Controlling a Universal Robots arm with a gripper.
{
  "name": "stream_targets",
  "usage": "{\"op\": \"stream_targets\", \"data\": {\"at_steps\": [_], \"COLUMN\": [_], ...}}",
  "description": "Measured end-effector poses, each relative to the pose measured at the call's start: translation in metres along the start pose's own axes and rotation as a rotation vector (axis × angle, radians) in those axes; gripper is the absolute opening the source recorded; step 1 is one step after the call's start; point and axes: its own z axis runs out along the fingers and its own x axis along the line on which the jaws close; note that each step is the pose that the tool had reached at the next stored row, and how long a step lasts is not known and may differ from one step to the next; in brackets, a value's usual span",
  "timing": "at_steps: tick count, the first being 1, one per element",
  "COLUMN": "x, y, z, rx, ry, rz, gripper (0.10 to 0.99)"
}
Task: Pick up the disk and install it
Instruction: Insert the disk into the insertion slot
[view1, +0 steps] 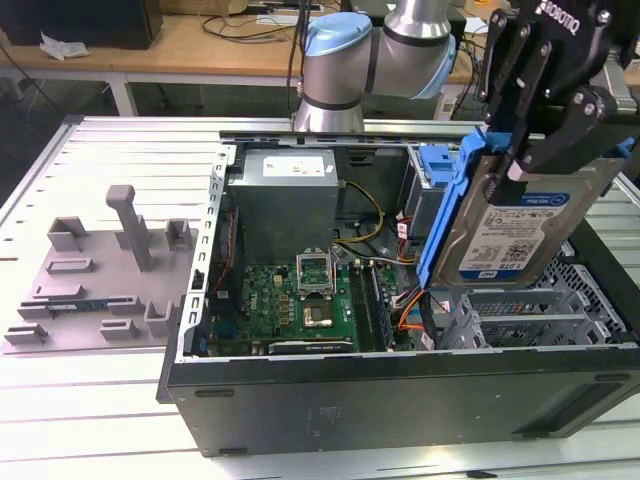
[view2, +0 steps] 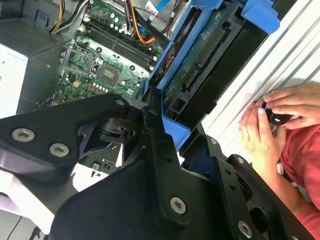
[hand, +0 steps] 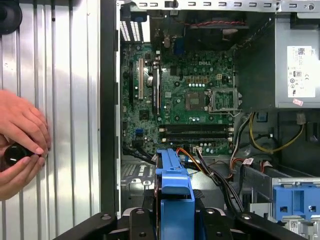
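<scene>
The disk is hanging tilted in the air, over the end of the open computer case that lies at the exterior view's right. It is just above the silver drive cage. Its label is facing the exterior camera, and the blue bracket is running around its edge. The gripper is holding the disk by its upper part, with the black fingers pressed closed against its two faces.

Inside the case the green motherboard is lying flat, and the grey power supply is standing behind it. Outside the case, at the exterior view's left, a grey fixture plate is resting on the slotted metal table. In the first wrist view a person's hands are resting on the table beside the case, holding a small dark object.
</scene>
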Motion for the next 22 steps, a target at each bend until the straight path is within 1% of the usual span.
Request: {"op": "stream_targets", "data": {"at_steps": [1, 3, 5, 6, 7, 9, 11, 12, 13, 22], "x": [0.0003, 0.0002, 0.0001, -0.0001, -0.0001, -0.0002, -0.0003, -0.0003, -0.0003, 0.0001], "y": [-0.0046, -0.0182, -0.0273, -0.0349, -0.0387, -0.0425, -0.0488, -0.0508, -0.0512, -0.0513], "z": [0.0002, 0.0002, 0.0002, 0.0002, 0.0005, 0.0010, 0.0016, 0.0020, 0.0021, 0.0031], "rx": [0.000, 0.000, 0.000, 0.000, 0.000, 0.000, 0.000, 0.000, 0.000, 0.000], "ry": [0.0001, 0.0001, 0.0001, 0.0001, 0.0000, -0.0001, 0.0000, 0.0001, 0.0004, -0.0001], "rz": [0.000, 0.000, 0.000, 0.000, 0.000, 0.000, 0.000, 0.000, 0.000, 0.000], "gripper": [0.369, 0.369, 0.369, 0.369, 0.369, 0.369, 0.369, 0.369, 0.369, 0.369]}}
